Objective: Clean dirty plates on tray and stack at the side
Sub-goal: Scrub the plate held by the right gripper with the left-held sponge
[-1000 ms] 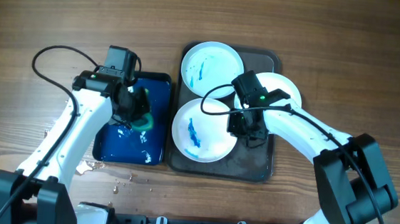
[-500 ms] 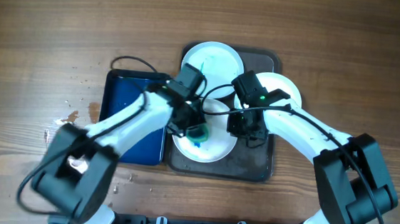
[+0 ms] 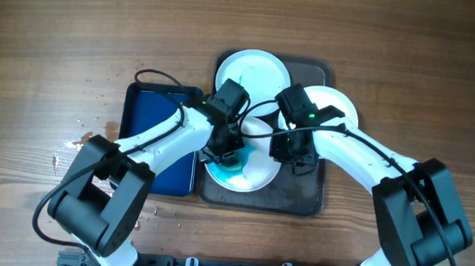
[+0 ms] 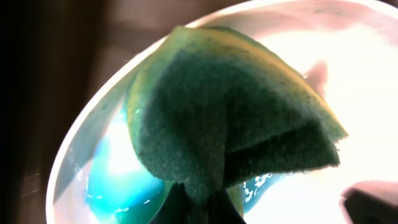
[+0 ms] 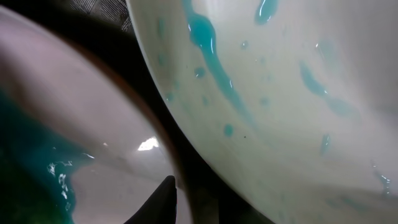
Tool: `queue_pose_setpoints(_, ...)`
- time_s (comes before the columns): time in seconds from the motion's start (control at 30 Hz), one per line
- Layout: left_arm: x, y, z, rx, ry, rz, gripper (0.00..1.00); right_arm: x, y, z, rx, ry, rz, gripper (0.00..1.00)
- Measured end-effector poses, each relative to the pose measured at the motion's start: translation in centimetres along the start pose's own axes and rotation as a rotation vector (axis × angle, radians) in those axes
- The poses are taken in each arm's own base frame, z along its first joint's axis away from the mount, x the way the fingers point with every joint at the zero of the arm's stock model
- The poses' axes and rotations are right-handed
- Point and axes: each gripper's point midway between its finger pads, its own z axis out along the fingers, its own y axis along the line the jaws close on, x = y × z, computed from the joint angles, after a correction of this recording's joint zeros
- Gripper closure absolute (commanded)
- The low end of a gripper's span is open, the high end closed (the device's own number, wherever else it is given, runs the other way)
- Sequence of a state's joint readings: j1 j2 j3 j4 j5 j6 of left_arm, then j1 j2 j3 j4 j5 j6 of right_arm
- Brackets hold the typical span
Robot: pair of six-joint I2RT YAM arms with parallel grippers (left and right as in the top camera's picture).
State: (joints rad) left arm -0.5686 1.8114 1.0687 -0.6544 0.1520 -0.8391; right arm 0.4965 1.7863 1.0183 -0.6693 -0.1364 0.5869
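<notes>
Over the wooden table [image 3: 60,17], the overhead camera caught the left gripper [image 3: 228,146] clamped on a green sponge [image 3: 237,159] and pressing it onto the near plate [image 3: 255,179]. That plate was one of three on the dark tray [image 3: 301,193]. Turquoise liquid pooled around the sponge, and the plate's drier white surface lay to its right. The right gripper [image 3: 297,155] sat at that plate's right rim. The far plate [image 3: 255,66] showed faint blue streaks. The right plate [image 3: 337,103] overlapped the tray's right rim. A glossy blue tray [image 3: 175,175] lay just left of the dark one. No plate stood stacked on the table beside the tray, so the cleaning looked barely begun.

Close up from the left wrist, the sponge [image 4: 230,112] was folded and pinched at its base, its face down on the plate [image 4: 81,143] above a bright blue puddle.

From the right wrist, one dark fingertip [image 5: 165,196] showed between two rims, the pooled plate [image 5: 62,124] to the left and a streaked plate [image 5: 280,93] to the right. Whether those jaws gripped anything could not be told.
</notes>
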Motion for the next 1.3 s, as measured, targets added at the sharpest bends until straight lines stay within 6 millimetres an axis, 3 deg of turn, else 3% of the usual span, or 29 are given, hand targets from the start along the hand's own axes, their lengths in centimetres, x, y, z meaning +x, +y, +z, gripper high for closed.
queue_pose_setpoints(0.13,1.2,-4.1,0.4,0.145,0.025,0.082,0.96,-0.1,-0.4,0.0,0.012,-0.002,0.007,0.76)
queue_pose_setpoints(0.27,2.9,-4.7,0.6,0.16,0.077,0.11,0.96,-0.1,-0.4,0.0,0.013,-0.001,0.008,0.76)
queue_pose_setpoints(0.33,3.4,-4.0,0.6,0.133,0.097,0.102,0.96,-0.1,-0.4,0.0,0.012,-0.002,0.008,0.76)
queue_pose_setpoints(0.47,3.9,0.1,0.3,-0.066,0.099,0.07,0.96,-0.1,-0.2,0.0,0.003,0.0,0.001,0.76)
queue_pose_setpoints(0.7,1.8,4.1,-0.8,-0.294,-0.048,0.086,0.96,0.2,0.3,0.0,-0.015,0.009,-0.005,0.76)
queue_pose_setpoints(0.8,0.7,4.6,-1.1,-0.333,-0.105,0.094,0.96,0.2,0.3,0.0,-0.015,0.009,-0.005,0.76)
queue_pose_setpoints(0.93,-0.2,1.7,-0.3,-0.187,-0.116,0.1,0.96,0.1,0.0,0.0,-0.005,0.006,-0.002,0.76)
queue_pose_setpoints(1.03,0.4,-3.6,0.3,0.08,-0.053,0.133,0.96,-0.2,-0.5,0.0,0.015,-0.003,0.005,0.76)
queue_pose_setpoints(1.1,1.5,-5.5,0.5,0.179,0.006,0.155,0.96,-0.2,-0.5,0.0,0.016,-0.004,0.005,0.76)
queue_pose_setpoints(1.3,3.1,-5.8,1.0,0.215,0.091,0.16,0.96,-0.1,-0.6,0.0,0.018,-0.001,0.005,0.76)
